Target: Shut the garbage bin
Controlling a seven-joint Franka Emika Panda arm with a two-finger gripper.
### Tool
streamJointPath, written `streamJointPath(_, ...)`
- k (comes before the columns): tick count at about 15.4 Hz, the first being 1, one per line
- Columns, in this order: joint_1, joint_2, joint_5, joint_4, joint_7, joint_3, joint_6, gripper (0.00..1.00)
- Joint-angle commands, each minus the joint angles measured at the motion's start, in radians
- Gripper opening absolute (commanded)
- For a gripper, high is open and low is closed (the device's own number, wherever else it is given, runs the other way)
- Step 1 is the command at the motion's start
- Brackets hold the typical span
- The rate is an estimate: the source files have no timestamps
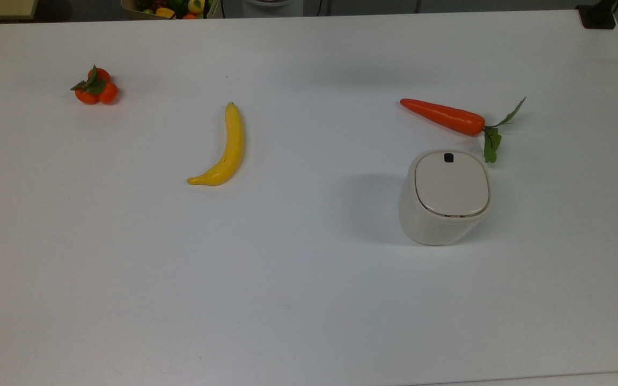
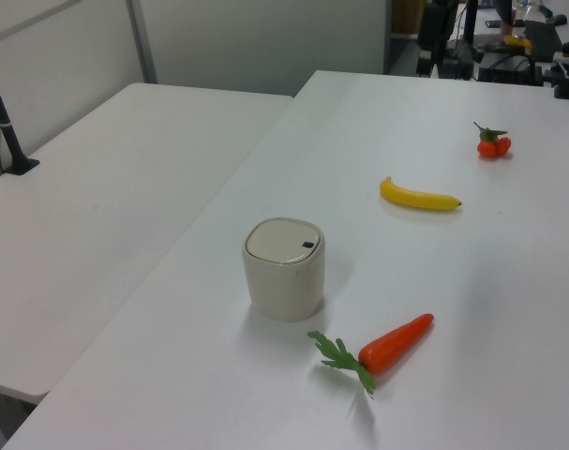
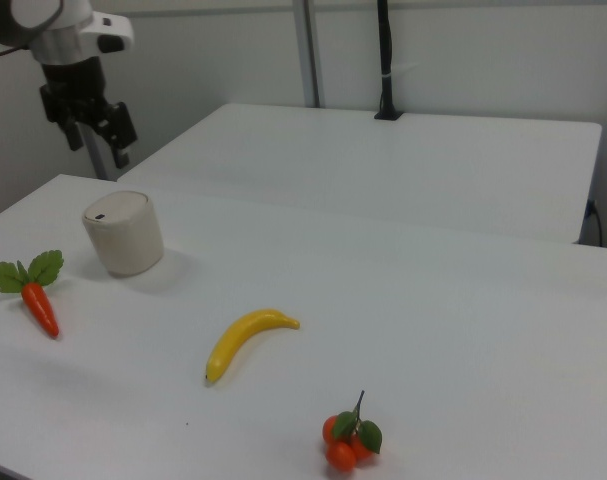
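In the top view, carrot [image 1: 443, 116] lies just behind garbage bin [image 1: 443, 198].

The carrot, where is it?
The carrot lies flat toward the top view's right, just above the garbage bin and apart from it, leaves pointing right.

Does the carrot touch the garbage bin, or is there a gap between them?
Apart. In the left view, bare table shows between the carrot, leaves included, and the garbage bin. The right view shows the same gap.

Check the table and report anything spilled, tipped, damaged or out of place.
Nothing stands out. The garbage bin stands upright with its lid flat and shut; the carrot, banana and tomatoes lie intact on the table.
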Motion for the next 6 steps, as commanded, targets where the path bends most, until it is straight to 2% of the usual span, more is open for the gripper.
streamJointPath(1,0.001,-0.012,-0.050,-0.033,-0.071,-0.053,-0.003,1.00)
streamJointPath(6,-0.011,-0.005,-0.071,-0.036,-0.094,-0.053,0.014,1.00)
